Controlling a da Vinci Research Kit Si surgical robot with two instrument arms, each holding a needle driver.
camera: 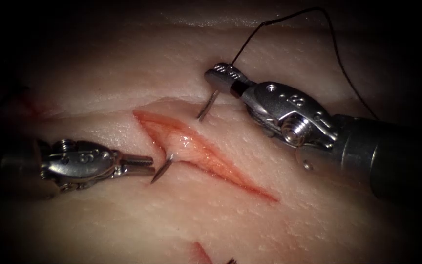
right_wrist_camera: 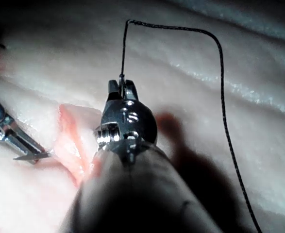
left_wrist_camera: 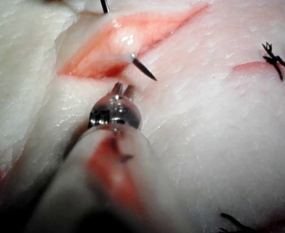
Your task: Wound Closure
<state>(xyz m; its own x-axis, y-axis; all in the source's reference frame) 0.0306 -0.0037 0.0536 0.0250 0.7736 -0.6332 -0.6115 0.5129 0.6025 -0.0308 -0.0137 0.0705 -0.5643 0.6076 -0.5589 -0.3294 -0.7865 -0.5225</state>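
The curved needle passes through the tissue [camera: 123,220] across the cut [camera: 221,164]. Its rear part [camera: 207,106] goes in on the right side, and its tip [camera: 161,172] sticks out of the left edge. My right tool [camera: 219,77] is shut on the needle near its tail, above the right side of the cut. Black thread [camera: 289,13] runs from the tail up and round to the right. My left tool [camera: 148,164] lies on the left side with its jaws slightly open and empty, just short of the tip [left_wrist_camera: 144,69]. The left wrist view shows the parted jaws of the left tool [left_wrist_camera: 123,90].
Red fluid lines the open cut. A knotted stitch with cut thread ends [left_wrist_camera: 274,60] sits on the tissue further along, with more dark thread ends [left_wrist_camera: 234,223] nearby. The thread [right_wrist_camera: 222,87] arcs loosely over the tissue beyond the right tool [right_wrist_camera: 122,87].
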